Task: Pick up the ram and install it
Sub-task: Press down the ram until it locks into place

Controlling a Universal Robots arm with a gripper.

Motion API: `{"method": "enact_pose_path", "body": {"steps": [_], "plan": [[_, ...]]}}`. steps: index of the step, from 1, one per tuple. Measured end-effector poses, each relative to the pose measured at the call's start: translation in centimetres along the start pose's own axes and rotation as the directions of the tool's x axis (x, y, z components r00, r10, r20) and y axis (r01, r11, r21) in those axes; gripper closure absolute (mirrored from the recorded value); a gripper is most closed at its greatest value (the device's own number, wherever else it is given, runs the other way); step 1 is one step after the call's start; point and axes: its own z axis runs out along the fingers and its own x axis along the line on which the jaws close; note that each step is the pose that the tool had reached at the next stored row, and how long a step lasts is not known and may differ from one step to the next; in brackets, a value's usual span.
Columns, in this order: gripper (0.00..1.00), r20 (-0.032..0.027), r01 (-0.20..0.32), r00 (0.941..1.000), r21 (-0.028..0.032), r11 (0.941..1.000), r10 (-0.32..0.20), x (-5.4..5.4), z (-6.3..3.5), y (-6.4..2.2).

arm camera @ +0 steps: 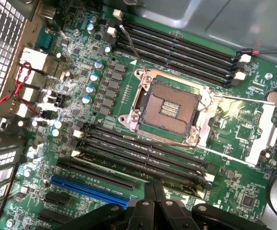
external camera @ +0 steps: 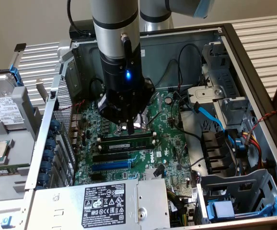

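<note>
Steel case walls (external camera: 253,72) boxed in the green motherboard (external camera: 172,143), leaving open room only from above (cables crowded the exterior view's right edge). The ram (external camera: 128,142), a long thin green stick, was seen lying in a black slot beside the socket (arm camera: 169,108), its long axis running across the exterior view. The end effector (external camera: 130,128) was held just above it, fingers drawn together, nothing gripped.

The white logo "DELL" is printed on the green motherboard (external camera: 154,154); the power supply label (external camera: 109,203) is too small to read.
</note>
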Motion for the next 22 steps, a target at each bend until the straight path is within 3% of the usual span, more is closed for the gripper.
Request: {"method": "enact_pose_path", "body": {"steps": [2,8,11,15,22], "plan": [[0.89,-0.0040,-0.023,0.9997,-0.0004,0.9997,0.023,0.00,0.00,0.00],[0.89,-0.0259,-0.087,0.9958,-0.0029,0.9962,0.087,0.00,0.00,0.00],[0.89,-0.0326,-0.119,0.9923,-0.0031,0.9928,0.119,0.00,0.00,0.00],[0.89,-0.0351,-0.162,0.9861,0.0000,0.9867,0.162,-0.01,0.01,-0.01],[0.89,-0.0363,-0.229,0.9727,0.0139,0.9734,0.229,0.00,0.01,0.00]]}}
